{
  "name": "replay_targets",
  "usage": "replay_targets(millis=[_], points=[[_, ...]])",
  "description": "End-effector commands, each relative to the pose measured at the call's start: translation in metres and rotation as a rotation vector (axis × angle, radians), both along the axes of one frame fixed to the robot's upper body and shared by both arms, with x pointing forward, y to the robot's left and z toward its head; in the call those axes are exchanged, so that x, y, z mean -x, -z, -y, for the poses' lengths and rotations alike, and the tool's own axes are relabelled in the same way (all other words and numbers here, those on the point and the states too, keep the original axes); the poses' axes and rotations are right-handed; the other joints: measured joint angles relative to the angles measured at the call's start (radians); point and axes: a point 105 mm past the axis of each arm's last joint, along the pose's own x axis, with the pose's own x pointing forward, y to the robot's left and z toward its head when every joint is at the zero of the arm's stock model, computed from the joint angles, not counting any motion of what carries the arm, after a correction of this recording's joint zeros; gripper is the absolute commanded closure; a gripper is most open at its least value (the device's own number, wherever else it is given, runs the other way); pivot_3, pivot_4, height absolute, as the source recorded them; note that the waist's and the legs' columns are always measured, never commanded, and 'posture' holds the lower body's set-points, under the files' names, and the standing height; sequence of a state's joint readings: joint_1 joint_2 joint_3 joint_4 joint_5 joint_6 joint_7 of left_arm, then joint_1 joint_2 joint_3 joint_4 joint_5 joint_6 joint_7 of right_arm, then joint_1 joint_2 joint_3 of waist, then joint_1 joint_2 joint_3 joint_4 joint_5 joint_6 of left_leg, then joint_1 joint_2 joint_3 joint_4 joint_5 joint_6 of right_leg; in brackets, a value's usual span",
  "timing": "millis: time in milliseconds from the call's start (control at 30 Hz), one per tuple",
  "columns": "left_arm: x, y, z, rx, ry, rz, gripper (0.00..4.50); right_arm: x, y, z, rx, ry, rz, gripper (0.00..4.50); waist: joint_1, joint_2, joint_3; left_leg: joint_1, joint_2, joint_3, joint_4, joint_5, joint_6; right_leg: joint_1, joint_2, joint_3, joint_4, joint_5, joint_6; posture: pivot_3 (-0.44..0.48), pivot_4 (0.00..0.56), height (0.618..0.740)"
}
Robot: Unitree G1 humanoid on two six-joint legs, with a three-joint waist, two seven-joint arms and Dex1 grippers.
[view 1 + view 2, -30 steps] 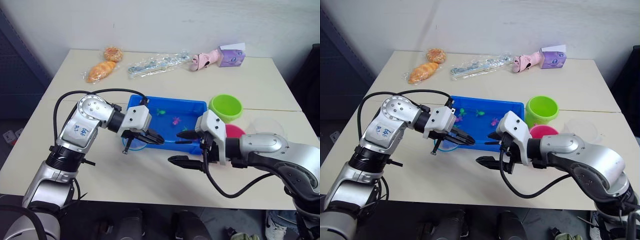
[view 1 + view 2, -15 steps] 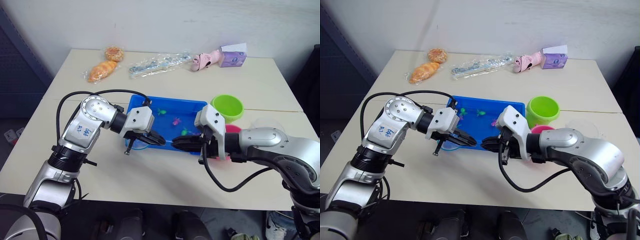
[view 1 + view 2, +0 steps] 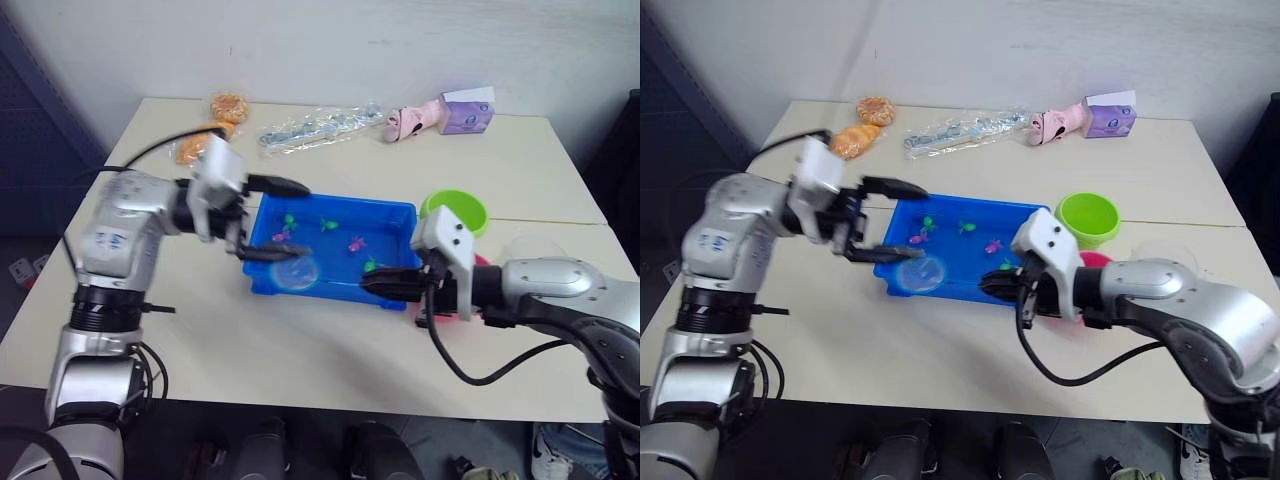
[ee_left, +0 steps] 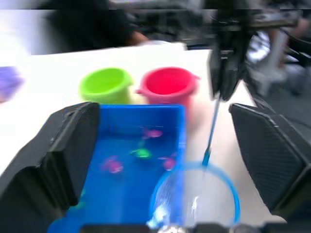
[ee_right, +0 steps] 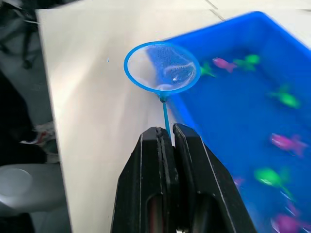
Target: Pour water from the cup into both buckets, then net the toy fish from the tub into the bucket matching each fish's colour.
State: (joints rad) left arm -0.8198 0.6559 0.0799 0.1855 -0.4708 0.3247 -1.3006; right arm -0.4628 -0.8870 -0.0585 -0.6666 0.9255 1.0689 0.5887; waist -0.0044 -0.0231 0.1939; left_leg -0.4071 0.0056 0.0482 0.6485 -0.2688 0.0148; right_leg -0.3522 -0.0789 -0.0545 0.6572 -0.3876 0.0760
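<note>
Since 1 s ago: net (image 3: 296, 270) passed from L to R gripper (image 3: 378, 286). R fingers (image 5: 167, 160) pinched on handle, hoop over near-left corner of tub (image 3: 398, 212). L gripper (image 3: 272, 218) wide, lifted beside tub. You have fish (image 3: 352, 243) in tub.

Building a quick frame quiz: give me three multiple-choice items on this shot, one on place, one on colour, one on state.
1. Where is the net's hoop?
A. inside the green bucket
B. over the tub's near-left corner
C. beside the tissue box

2. What colour is the tub?
A. blue
B. yellow
C. white

3. What state is the left gripper in?
A. shut on the cup
B. shut on the net
C. open

Key: 1 B, the net sits at the tub corner. 2 A, its walls are blue. 3 C, the left gripper has its fingers spread; the right gripper clamps the handle.
</note>
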Motion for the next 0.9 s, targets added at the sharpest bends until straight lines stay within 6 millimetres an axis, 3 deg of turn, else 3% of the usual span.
replay_targets(millis=[33, 167, 267, 367, 600, 900], points=[[-0.007, 0.003, -0.045, 0.035, -0.134, -0.037, 0.04, 0.000, -0.019, 0.029, 0.064, 0.086, 0.135, 4.50, -0.001, 0.000, 0.000, 0.000, 0.000, 0.000, 0.000, 0.000, 0.000, 0.000, 0.000, 0.000, 0.000, 0.000, 0.000, 0.000, 0.150, 0.740], [0.003, 0.037, -0.063, -0.008, -0.172, -0.125, 0.04, -0.007, -0.025, 0.061, 0.236, 0.168, 0.245, 4.50, -0.003, 0.001, 0.000, 0.001, 0.000, 0.001, -0.002, 0.000, 0.000, 0.000, 0.000, 0.001, 0.000, 0.000, 0.000, 0.000, 0.150, 0.740], [0.013, 0.065, -0.054, -0.019, -0.155, -0.185, 0.04, -0.019, -0.025, 0.080, 0.400, 0.186, 0.336, 4.50, 0.000, 0.001, 0.000, 0.001, 0.000, 0.000, 0.000, 0.000, 0.000, 0.000, 0.000, 0.001, 0.000, 0.000, 0.000, 0.000, 0.150, 0.740], [0.019, 0.076, -0.042, -0.004, -0.137, -0.218, 0.04, -0.030, -0.022, 0.089, 0.522, 0.165, 0.425, 4.50, 0.002, 0.001, 0.000, 0.000, 0.000, 0.001, 0.000, 0.000, 0.001, 0.000, -0.001, 0.001, -0.001, 0.000, 0.000, 0.000, 0.150, 0.740], [0.022, 0.083, -0.023, -0.003, -0.102, -0.227, 0.04, -0.049, -0.018, 0.078, 0.644, 0.073, 0.566, 4.50, -0.011, 0.001, 0.001, 0.001, 0.000, 0.001, -0.001, 0.001, -0.001, -0.001, 0.000, 0.002, 0.001, 0.000, 0.000, 0.000, 0.150, 0.740], [0.020, 0.087, -0.024, 0.004, -0.107, -0.221, 0.04, -0.042, -0.006, 0.062, 0.628, -0.033, 0.490, 4.50, -0.020, 0.001, 0.001, 0.001, 0.000, 0.001, 0.000, 0.001, -0.002, -0.001, 0.000, 0.001, 0.001, 0.000, 0.000, 0.000, 0.150, 0.740]])
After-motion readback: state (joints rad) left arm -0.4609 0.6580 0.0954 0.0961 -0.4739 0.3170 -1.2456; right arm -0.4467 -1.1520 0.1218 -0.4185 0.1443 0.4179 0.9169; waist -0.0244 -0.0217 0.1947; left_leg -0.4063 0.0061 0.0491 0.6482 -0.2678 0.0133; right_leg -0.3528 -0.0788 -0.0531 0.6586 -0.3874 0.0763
